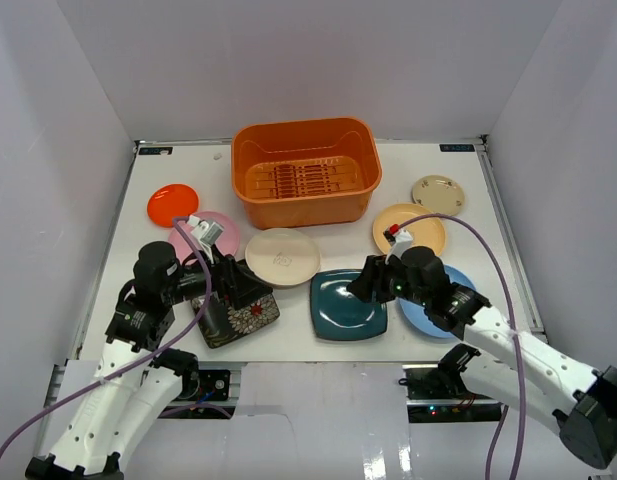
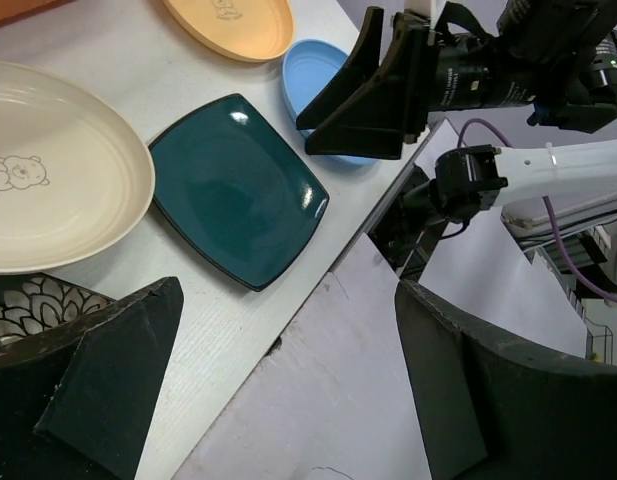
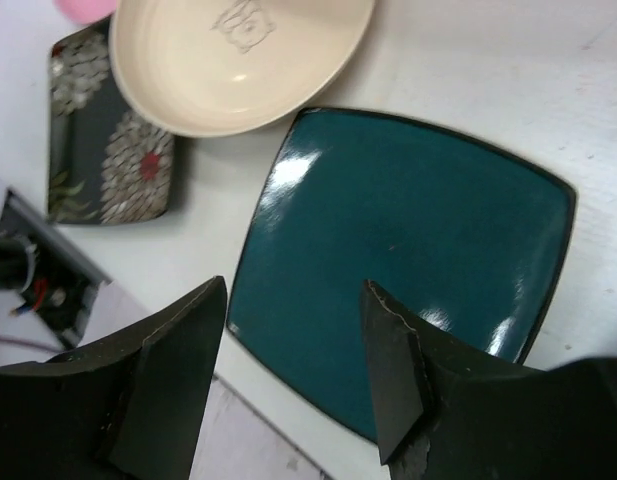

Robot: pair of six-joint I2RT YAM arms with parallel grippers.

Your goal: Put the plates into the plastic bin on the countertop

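Note:
The orange plastic bin (image 1: 306,172) stands empty at the back of the white countertop (image 1: 148,300). Plates lie in front of it: orange-red (image 1: 173,204), pink (image 1: 210,232), cream (image 1: 282,257), yellow (image 1: 408,228), small beige (image 1: 438,194), light blue (image 1: 428,312), square dark teal (image 1: 346,305) and black flowered (image 1: 243,318). My left gripper (image 1: 246,292) is open and empty over the black flowered plate (image 2: 28,305), pointing past the table's near edge (image 2: 288,390). My right gripper (image 1: 361,284) is open and empty above the teal plate.
White walls close in the table on three sides. The right arm hides part of the light blue plate (image 2: 318,80). The cream plate (image 3: 238,55) lies between the black flowered (image 3: 108,150) and teal plates (image 2: 238,190). The right gripper (image 2: 368,100) shows in the left wrist view.

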